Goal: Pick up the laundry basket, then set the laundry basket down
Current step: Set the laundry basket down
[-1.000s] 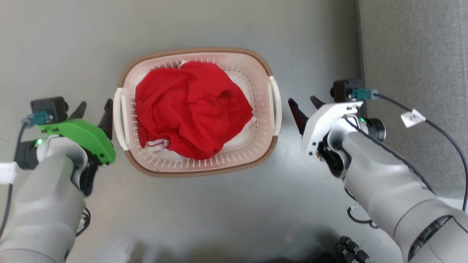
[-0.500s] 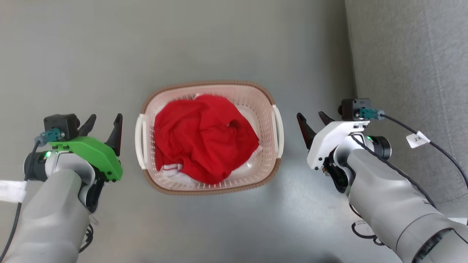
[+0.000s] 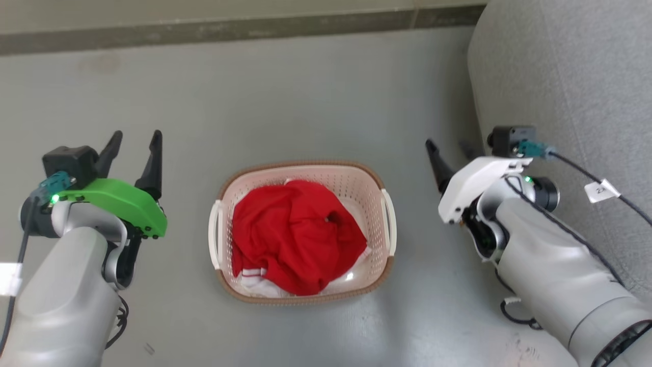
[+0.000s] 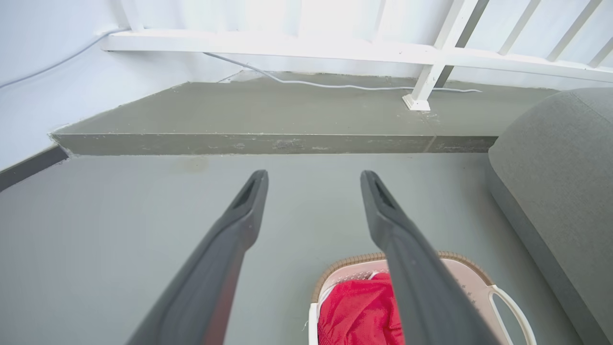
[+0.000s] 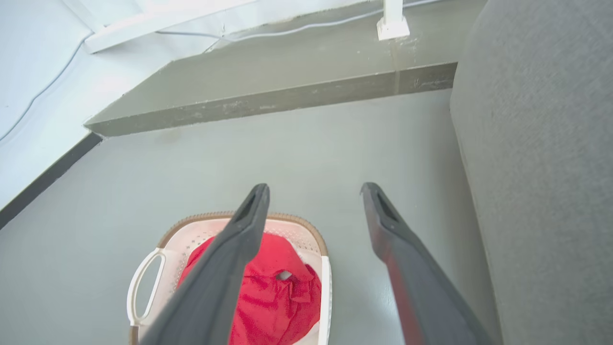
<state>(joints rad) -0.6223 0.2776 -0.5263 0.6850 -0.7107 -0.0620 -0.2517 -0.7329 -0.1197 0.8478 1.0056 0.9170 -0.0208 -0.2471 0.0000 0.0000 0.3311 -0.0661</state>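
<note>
two hands, both released and empty, flank the laundry basket (image 3: 300, 164), which sits on the grey floor (image 3: 305, 102) between them with a red garment (image 3: 295, 234) heaped inside over a little white cloth (image 3: 254, 285). the left hand (image 3: 137, 136) is out beyond the basket's left loop handle (image 3: 214, 235) and the right hand (image 3: 448, 147) beyond the right loop handle (image 3: 391, 224). each is well apart from its handle and neither touches the basket.

with the basket grounded and nothing gripped, this reads either as the approach before the lift or as the clearing after the set-down; i cannot tell which. if the lift is yet to come, each hand must drop and swing inward to its handle, clench on both sides together, and rise level so the load does not tip.

both forearms reach forward from the lower corners of the head view, fingers spread and pointing away from the robot. the wrist views look along them over the floor toward a low step (image 4: 268, 143), with the basket low in each. the right arm runs just beside a grey sofa (image 3: 560, 76).
</note>
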